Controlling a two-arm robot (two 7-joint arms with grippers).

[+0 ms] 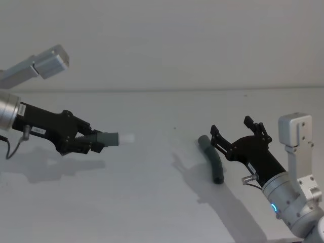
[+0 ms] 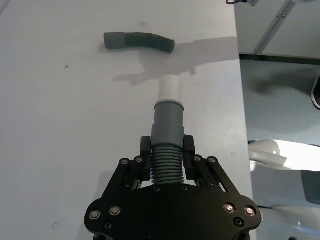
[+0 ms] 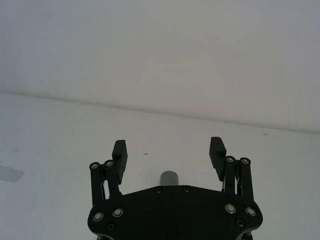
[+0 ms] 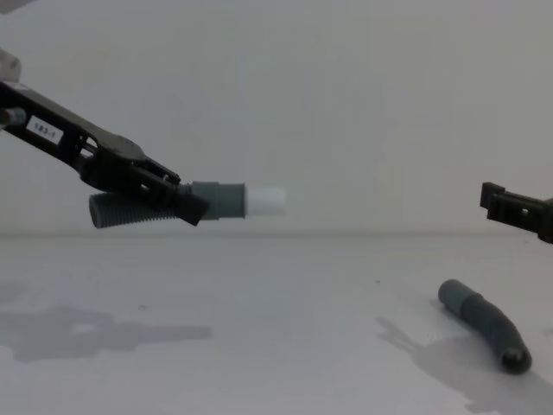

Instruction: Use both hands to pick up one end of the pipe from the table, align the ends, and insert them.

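The shorter pipe piece (image 1: 108,138) hangs in the air above the left side of the table (image 1: 152,202). My left gripper (image 1: 93,142) is shut on its ribbed part, and its grey collar and white plug (image 1: 126,137) point right. In the left wrist view the piece (image 2: 168,127) sticks straight out from between the fingers (image 2: 189,145). The longer curved piece (image 1: 212,158) lies on the table at the right, open cuff away from me. My right gripper (image 1: 231,126) hovers open above it. The cuff (image 3: 170,177) shows below the spread right gripper (image 3: 168,150).
In the chest view the held piece (image 4: 216,200) is well above the lying piece (image 4: 484,322). The table's right edge (image 2: 236,100) drops to floor. Grey arm links stand at upper left (image 1: 48,63) and far right (image 1: 296,131).
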